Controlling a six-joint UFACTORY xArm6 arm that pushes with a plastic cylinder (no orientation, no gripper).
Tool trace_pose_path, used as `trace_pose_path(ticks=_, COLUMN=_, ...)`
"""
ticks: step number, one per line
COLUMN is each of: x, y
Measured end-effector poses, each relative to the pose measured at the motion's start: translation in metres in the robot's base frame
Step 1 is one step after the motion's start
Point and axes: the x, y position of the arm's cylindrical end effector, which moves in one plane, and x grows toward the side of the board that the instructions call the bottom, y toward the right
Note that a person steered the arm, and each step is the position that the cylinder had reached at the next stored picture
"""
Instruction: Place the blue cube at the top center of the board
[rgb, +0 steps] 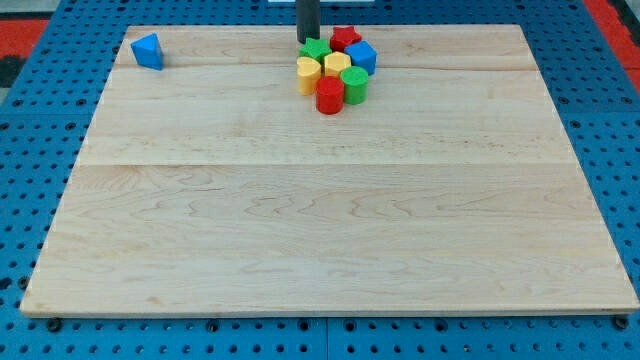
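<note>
The blue cube (361, 56) sits at the view's top centre of the wooden board (330, 240), on the right side of a tight cluster of blocks. My tip (307, 40) is at the cluster's upper left, just above the green block (316, 50) and left of the red block (344, 39). The cluster also holds two yellow blocks (308, 73) (336, 66), a green cylinder (354, 85) and a red cylinder (329, 95). The blue cube touches the red block and a yellow block.
A blue triangular block (148, 51) lies alone at the board's top left corner. The board rests on a blue perforated table (40, 200).
</note>
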Motion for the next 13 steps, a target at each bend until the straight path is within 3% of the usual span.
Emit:
trace_pose_path(ticks=1, x=-0.019, y=0.041)
trace_pose_path(ticks=2, x=0.003, y=0.061)
trace_pose_path(ticks=3, x=0.147, y=0.063)
trace_pose_path(ticks=5, x=0.204, y=0.063)
trace_pose_path(ticks=6, x=0.206, y=0.14)
trace_pose_path(ticks=7, x=0.161, y=0.13)
trace_pose_path(ticks=8, x=0.145, y=0.165)
trace_pose_path(ticks=9, x=0.084, y=0.159)
trace_pose_path(ticks=10, x=0.074, y=0.182)
trace_pose_path(ticks=11, x=0.037, y=0.206)
trace_pose_path(ticks=13, x=0.017, y=0.108)
